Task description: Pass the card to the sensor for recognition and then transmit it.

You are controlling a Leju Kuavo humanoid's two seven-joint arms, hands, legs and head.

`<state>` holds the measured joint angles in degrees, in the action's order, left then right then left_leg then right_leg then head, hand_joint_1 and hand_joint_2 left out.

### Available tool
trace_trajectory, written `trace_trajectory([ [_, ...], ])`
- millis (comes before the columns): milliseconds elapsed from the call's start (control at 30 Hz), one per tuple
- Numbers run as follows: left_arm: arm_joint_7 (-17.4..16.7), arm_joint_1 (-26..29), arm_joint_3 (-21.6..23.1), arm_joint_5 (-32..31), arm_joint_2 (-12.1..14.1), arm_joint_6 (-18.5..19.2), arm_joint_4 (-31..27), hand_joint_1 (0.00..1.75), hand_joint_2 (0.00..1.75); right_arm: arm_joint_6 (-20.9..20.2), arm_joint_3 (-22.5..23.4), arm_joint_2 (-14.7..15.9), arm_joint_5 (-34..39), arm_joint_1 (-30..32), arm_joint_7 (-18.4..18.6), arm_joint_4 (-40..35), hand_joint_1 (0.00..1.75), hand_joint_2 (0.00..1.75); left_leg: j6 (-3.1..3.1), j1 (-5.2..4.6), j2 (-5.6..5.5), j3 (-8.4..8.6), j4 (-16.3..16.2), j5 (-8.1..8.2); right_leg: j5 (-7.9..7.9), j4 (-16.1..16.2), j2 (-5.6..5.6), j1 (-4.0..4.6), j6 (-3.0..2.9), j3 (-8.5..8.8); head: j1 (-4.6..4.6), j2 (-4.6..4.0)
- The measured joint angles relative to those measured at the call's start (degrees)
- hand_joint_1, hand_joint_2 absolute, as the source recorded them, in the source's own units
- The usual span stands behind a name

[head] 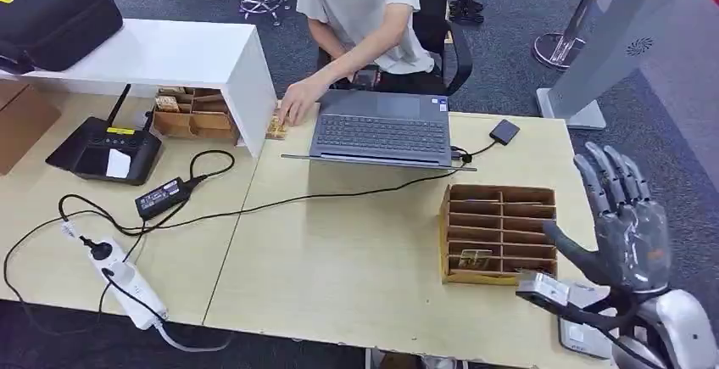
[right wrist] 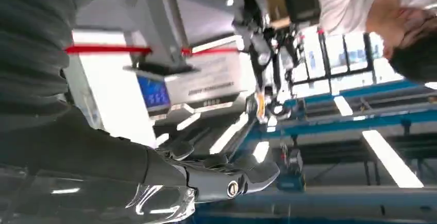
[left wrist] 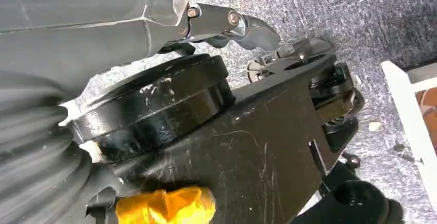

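My right hand (head: 626, 232) is up at the right end of the desk (head: 339, 259), grey fingers (head: 604, 178) spread and pointing away from me, thumb sticking out sideways, nothing in it. Just beside it sits a brown cardboard organizer (head: 500, 232) split into slots, and there's a card (head: 475, 259) with a gold-ish pattern lying in one of the near slots, not touching my hand. Under my wrist there's a flat grey-white card sensor (head: 583, 332) at the desk edge.

Left hand (left wrist: 227, 26): the wrist cam shows smooth grey plastic, a ribbed cover and a thumb tip over speckled grey carpet, so I can't tell how open it is.

Across the pale wood desk, a person in a white t-shirt (head: 365, 4) has a hand (head: 297, 102) by a small gold item next to a grey laptop (head: 381, 131). Farther left: a white shelf (head: 169, 55), a black router-type box (head: 106, 148), a black power brick (head: 161, 198) and a white power strip (head: 127, 280) with tangled black cables.
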<state>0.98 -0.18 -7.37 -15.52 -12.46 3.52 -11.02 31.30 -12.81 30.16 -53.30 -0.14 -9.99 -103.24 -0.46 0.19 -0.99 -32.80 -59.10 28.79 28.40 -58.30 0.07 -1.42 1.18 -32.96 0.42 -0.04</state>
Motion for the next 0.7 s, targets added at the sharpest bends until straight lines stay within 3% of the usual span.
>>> trace_trajectory([
  [100,0.57,0.16,-1.00,0.59,-0.24,-0.28,0.00,0.00,1.75,-1.04,0.22,-0.09,4.20,5.95,-2.55,-2.90,0.00,1.75,0.00,0.00,-0.05,0.00,0.01,0.00,0.06,-0.01,-0.07,0.00,0.01,0.04,0.00,0.00],
  [233,0.85,0.31,-1.81,0.90,-0.46,-0.94,0.00,0.00,1.75,-1.86,0.19,-0.37,6.51,12.78,-3.30,-3.99,0.00,1.75,0.00,0.00,-0.02,0.00,0.03,0.01,0.07,-0.01,-0.04,0.00,0.00,0.03,0.00,0.00],
  [433,0.92,0.34,-2.51,0.85,-0.61,-1.14,0.00,0.00,1.75,-1.64,0.17,-0.42,3.92,18.94,-0.87,-4.54,0.00,1.75,0.02,0.00,0.04,0.00,0.02,0.02,0.07,0.00,0.00,0.00,0.00,0.04,0.00,0.00],
  [700,0.83,0.36,-2.53,0.52,-0.63,-1.29,0.00,0.00,1.75,-1.27,-0.15,-0.39,2.37,21.39,1.49,-5.07,0.00,1.75,0.02,0.00,0.05,0.02,0.02,0.02,0.07,-0.01,0.03,0.00,0.00,0.05,-0.02,0.00],
])
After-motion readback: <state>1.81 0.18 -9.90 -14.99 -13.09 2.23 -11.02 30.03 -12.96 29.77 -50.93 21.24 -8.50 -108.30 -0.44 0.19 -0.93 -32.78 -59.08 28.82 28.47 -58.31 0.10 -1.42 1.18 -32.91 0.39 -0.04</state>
